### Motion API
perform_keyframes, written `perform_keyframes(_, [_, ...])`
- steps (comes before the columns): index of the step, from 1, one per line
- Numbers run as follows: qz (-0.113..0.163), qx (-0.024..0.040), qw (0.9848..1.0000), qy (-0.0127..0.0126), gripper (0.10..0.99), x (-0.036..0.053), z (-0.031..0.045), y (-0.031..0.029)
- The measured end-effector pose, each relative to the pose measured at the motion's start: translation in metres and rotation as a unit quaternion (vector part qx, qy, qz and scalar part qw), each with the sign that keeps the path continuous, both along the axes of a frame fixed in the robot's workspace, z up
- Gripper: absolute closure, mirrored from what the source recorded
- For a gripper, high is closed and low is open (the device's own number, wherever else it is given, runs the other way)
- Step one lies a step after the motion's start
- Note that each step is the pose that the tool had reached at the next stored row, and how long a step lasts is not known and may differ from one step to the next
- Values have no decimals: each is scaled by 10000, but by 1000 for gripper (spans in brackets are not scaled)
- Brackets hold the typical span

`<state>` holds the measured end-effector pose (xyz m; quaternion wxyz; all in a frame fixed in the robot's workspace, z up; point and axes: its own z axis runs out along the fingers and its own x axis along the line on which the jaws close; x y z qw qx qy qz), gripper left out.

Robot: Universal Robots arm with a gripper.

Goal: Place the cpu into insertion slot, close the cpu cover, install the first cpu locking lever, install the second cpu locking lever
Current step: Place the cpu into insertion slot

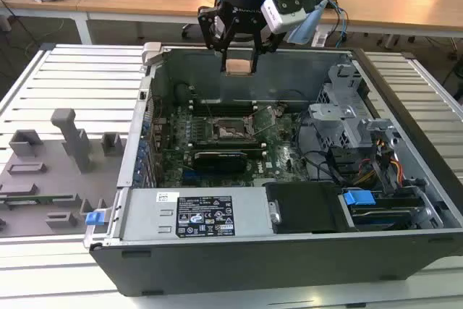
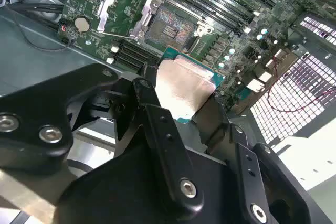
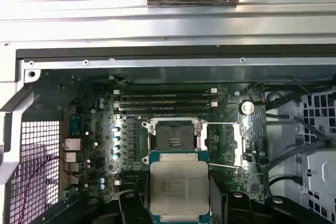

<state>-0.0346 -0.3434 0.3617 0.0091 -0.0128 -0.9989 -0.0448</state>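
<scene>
My gripper [image 1: 239,63] hangs above the back of the open computer case, shut on the cpu [image 1: 239,66]. In both wrist views the cpu [image 3: 178,184] [image 2: 185,88] lies flat between the black fingers [image 2: 157,124], silvery face showing and green edge around it. The insertion slot [image 1: 230,132] [image 3: 173,135] [image 2: 169,26] sits uncovered on the motherboard, well below the chip. The cpu cover [image 3: 242,145] [image 2: 105,9] is swung open beside the socket, with green board showing through its window. A thin locking lever [image 3: 226,167] sticks out near the cover.
Memory slots [image 3: 168,98] run along both sides of the socket. A long black card [image 1: 221,157] lies in front of it in the exterior view. Drive cages and cables [image 1: 362,157] fill the case's right side. A grey fixture tray [image 1: 51,171] lies outside at the left.
</scene>
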Motion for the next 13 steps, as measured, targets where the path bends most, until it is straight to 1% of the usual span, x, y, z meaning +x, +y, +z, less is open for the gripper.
perform_keyframes(8, [0,-1,10000,1,545,-1,-2,0])
perform_keyframes(12, [0,-26,10000,-13,545,-1,-56,1])
perform_keyframes(13, [0,-30,10000,-21,545,-1,-89,2])
